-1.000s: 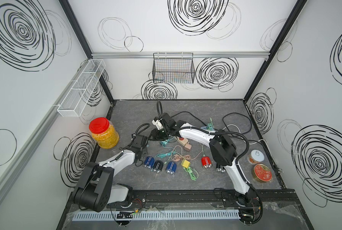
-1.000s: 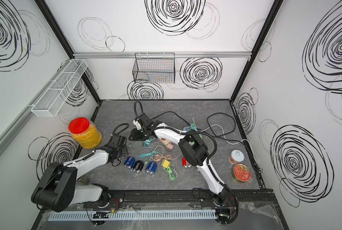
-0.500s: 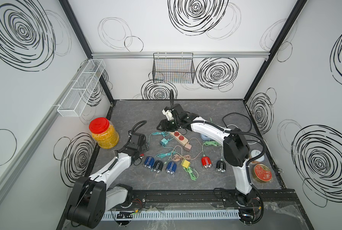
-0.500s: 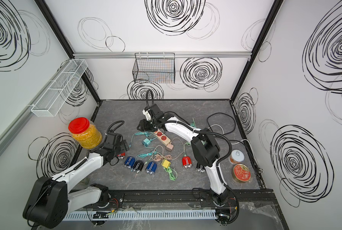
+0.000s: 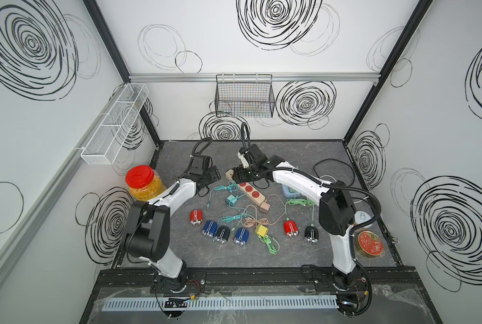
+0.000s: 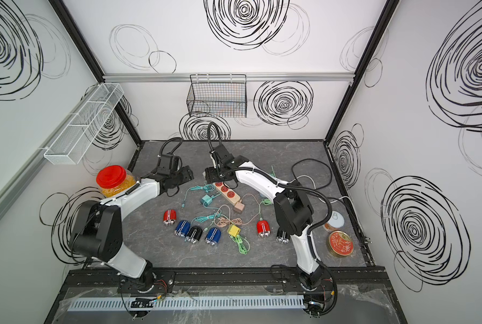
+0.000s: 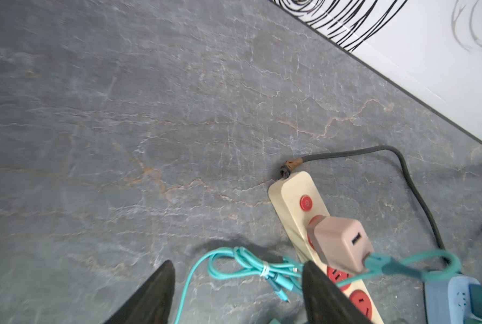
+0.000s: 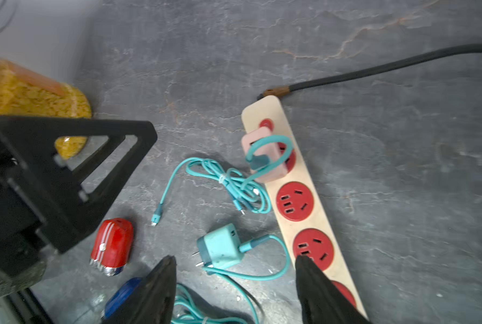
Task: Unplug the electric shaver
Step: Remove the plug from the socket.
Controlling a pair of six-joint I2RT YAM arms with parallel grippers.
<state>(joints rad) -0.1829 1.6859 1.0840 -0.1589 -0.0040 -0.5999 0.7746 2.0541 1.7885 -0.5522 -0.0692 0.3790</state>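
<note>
**Editor:** Start at the left. What is that arm doing?

**Photographer:** The left claw (image 5: 215, 175) hangs over the back-left part of the desk (image 5: 304, 151), fingers apart, nothing in them. Toward the front edge, left of centre, a red shaver (image 5: 196, 218) lies loose with no lead in it. The free end of a teal cable (image 8: 232, 182) rests near it, not touching.

**Editor:** So it's unplugged?

**Photographer:** That one looks done, by my reading. The cable's other end sits in a pink adapter (image 7: 338, 241), which is plugged into the power strip (image 5: 252, 190) at mid-desk. The right claw (image 8: 234, 269) hovers just above the strip, fingers apart and empty.

**Editor:** And further right?

**Photographer:** A second red shaver (image 5: 290, 228) and a black shaver (image 5: 311, 234) lie toward the front-right, with green cable (image 5: 296, 201) running down to them. Whether those leads are seated I cannot tell. If they are, that is what is left.
</note>
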